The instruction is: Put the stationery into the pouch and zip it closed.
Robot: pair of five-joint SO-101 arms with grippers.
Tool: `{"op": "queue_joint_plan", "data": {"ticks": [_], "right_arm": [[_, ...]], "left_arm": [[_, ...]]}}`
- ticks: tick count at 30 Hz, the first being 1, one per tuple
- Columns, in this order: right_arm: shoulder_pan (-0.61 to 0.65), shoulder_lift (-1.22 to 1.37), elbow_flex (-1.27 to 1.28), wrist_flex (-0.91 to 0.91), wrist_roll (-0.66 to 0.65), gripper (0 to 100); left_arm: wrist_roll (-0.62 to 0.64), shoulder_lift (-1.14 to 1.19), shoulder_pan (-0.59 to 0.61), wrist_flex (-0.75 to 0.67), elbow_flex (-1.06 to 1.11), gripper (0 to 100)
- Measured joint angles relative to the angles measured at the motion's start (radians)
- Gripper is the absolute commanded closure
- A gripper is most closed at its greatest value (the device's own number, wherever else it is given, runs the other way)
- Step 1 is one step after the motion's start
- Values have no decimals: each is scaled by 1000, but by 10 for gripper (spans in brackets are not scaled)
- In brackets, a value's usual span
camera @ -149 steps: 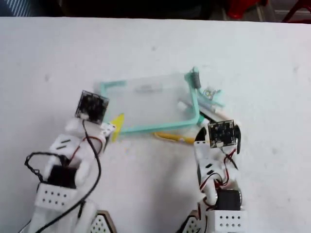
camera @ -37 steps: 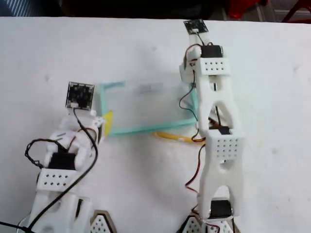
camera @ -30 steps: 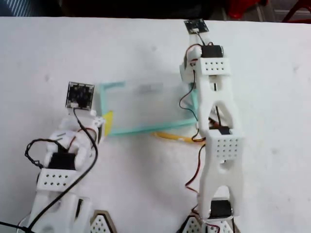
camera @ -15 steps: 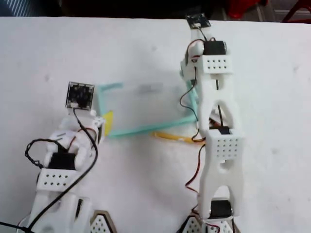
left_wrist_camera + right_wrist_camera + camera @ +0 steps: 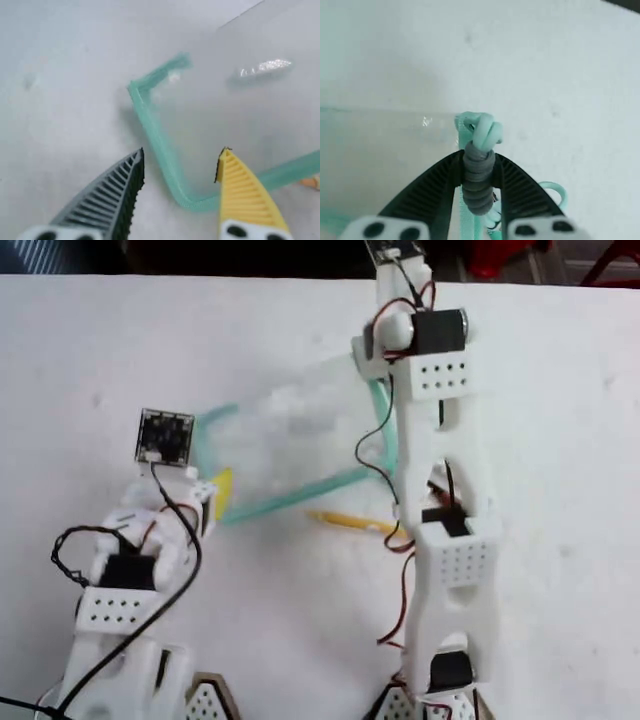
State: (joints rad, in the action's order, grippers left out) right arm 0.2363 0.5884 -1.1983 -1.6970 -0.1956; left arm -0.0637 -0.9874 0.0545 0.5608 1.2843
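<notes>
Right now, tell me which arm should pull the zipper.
Right. The right gripper is shut on the grey zipper pull; the left gripper is open, straddling the opposite corner of the pouch.

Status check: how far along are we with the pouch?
Done: nothing visibly packed; the clear pouch looks empty. In hand: the right tool is shut on the grey zipper pull, and the open left tool straddles the pouch's near corner. Remaining: the yellow pencil lies on the table outside the pouch; it needs loading, then zipping.
</notes>
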Motion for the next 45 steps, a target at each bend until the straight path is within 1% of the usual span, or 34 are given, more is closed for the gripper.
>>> {"op": "queue_joint_plan", "data": {"ticks": [5, 9, 13, 17, 21, 24, 28, 32, 36, 39, 42, 45], "right_arm": [[91, -141, 0, -2, 0, 981], [152, -276, 87, -2, 0, 981], [233, -427, 256, -2, -3, 981], [330, -586, 468, -2, -83, 981], [411, -718, 637, -2, -127, 981], [473, -786, 697, -2, -146, 981], [575, -838, 747, -2, -233, 981], [674, -902, 819, -2, -347, 981], [692, -1003, 933, -2, -466, 981], [697, -1082, 1013, -2, -542, 981], [666, -1149, 1082, -2, -592, 981], [618, -1221, 1154, -2, -652, 981]], "left_arm": [[0, -5, 0, 21, 0, 751], [0, -106, 0, 132, -3, 751], [0, -302, 0, 298, -55, 749], [-3, -557, 0, 451, -114, 749], [-74, -807, -2, 559, -155, 751], [-104, -832, -3, 600, -187, 751], [-114, -830, -2, 615, -201, 751], [-114, -830, 84, 615, -244, 751], [-114, -830, 219, 615, -315, 749], [-130, -830, 259, 617, -361, 749], [-236, -830, 258, 658, -405, 748], [-411, -830, 176, 743, -454, 747]]}}
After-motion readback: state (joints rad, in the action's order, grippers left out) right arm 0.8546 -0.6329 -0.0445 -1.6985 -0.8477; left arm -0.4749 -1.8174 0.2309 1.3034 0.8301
